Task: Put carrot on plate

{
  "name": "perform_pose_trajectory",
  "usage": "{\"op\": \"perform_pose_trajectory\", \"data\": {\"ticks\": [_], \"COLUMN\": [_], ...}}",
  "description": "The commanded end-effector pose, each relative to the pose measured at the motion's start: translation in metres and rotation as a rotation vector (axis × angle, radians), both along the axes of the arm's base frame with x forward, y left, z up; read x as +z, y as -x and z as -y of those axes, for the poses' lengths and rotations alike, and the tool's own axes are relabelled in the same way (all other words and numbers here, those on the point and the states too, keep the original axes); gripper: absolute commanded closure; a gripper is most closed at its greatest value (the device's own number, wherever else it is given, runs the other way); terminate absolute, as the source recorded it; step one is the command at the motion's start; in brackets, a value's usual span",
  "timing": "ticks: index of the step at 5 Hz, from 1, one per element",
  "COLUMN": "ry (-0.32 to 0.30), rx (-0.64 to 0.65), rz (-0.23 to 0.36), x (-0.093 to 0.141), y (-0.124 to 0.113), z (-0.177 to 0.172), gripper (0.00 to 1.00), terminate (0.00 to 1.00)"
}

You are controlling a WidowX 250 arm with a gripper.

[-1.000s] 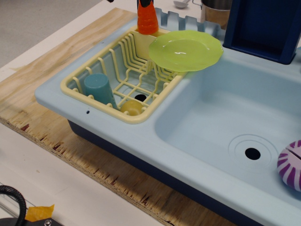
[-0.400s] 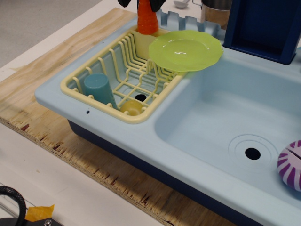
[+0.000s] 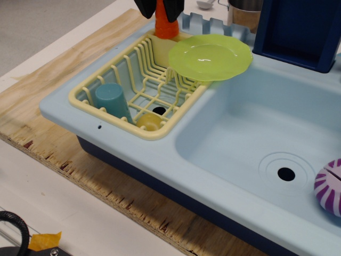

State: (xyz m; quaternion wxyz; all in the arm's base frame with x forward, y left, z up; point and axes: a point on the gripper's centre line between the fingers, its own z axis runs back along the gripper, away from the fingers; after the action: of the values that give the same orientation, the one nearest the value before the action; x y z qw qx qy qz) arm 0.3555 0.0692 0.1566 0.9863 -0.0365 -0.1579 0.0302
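The orange carrot stands upright at the back corner of the pale yellow dish rack, just left of the plate. The lime-green plate rests tilted on the rack's right rim, over the edge of the sink basin. My gripper is at the top edge of the view, down over the carrot's upper part. One black finger is on its left and the other is on its right, partly in front of it. The jaws look open around the carrot, which still rests on the rack.
A teal cup and a small yellow round piece sit in the rack's front. The light blue sink has a basin with a drain and a purple-striped ball. A dark blue panel stands behind.
My gripper has come down from above the frame, and its fingers now flank the carrot's top. The carrot and plate have not moved.
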Motion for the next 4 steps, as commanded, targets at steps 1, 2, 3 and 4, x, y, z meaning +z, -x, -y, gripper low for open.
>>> {"op": "perform_pose_trajectory", "data": {"ticks": [1, 2, 3, 4], "ry": [-0.028, -0.058, -0.101, -0.065], "rx": [0.014, 0.041, 0.033, 0.008], "rz": [0.037, 0.051, 0.085, 0.081], "x": [0.018, 0.032, 0.060, 0.065], "y": [0.001, 0.008, 0.015, 0.026], "z": [0.001, 0.002, 0.012, 0.029], "gripper": [1.00, 1.00, 1.00, 1.00], "terminate": [0.00, 0.00, 0.00, 0.00]}}
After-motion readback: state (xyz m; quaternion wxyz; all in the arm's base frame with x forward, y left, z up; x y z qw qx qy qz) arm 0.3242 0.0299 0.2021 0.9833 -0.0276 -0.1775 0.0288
